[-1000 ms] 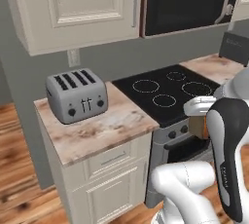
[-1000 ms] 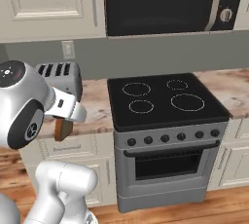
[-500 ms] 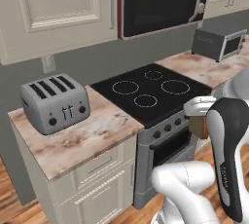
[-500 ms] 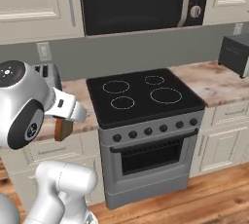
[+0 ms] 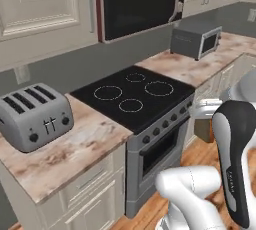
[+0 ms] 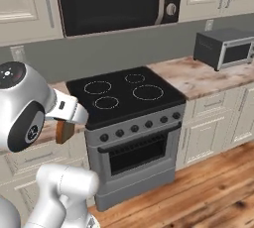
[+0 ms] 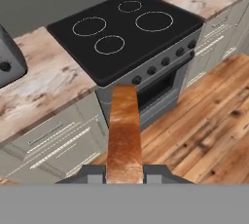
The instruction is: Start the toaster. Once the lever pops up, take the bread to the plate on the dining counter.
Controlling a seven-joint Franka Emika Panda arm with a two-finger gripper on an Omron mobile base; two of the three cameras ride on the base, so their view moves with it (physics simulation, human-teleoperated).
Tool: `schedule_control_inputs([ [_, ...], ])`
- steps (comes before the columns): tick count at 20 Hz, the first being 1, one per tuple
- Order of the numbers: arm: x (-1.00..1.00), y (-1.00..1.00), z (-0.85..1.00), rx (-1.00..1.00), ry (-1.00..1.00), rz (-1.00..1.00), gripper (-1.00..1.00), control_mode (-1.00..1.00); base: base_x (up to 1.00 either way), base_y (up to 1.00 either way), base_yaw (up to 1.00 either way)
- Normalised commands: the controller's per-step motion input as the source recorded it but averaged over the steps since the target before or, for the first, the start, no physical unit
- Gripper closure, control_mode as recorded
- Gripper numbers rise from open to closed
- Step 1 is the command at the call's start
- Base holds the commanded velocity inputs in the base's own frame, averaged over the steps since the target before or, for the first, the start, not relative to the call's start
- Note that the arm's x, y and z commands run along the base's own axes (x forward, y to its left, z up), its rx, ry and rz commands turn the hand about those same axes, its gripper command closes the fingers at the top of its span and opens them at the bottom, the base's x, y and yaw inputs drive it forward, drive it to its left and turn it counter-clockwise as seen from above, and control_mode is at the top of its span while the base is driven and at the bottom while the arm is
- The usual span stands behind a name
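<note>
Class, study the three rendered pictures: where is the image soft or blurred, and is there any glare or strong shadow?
Left base view: the boxy grey-silver toaster looks soft-edged, lighting flat. Right base view: the glossy black stove top shows no glare. Hand view: the brown-crusted bread slice, shut in the claw, is blurred close up; no strong shadows.

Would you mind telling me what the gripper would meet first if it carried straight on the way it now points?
Probably the stove's front. The gripper, shut on the bread, points past the slice's tip toward the oven door below the knobs, though depth is unclear and it might reach the wooden floor instead.
</note>
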Motion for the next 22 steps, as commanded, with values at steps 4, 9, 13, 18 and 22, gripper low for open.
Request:
schedule_control_inputs([
  [4,0.00,0.00,0.00,0.00,0.00,0.00,1.00,1.00,0.14,0.20,-0.33],
  [9,0.00,0.00,0.00,0.00,0.00,0.00,1.00,1.00,0.13,0.19,-0.35],
  [13,0.00,0.00,0.00,0.00,0.00,0.00,1.00,1.00,0.19,0.10,-0.40],
  [18,0.00,0.00,0.00,0.00,0.00,0.00,1.00,1.00,0.19,0.04,-0.43],
  [22,0.00,0.00,0.00,0.00,0.00,0.00,1.00,1.00,0.11,0.11,-0.49],
])
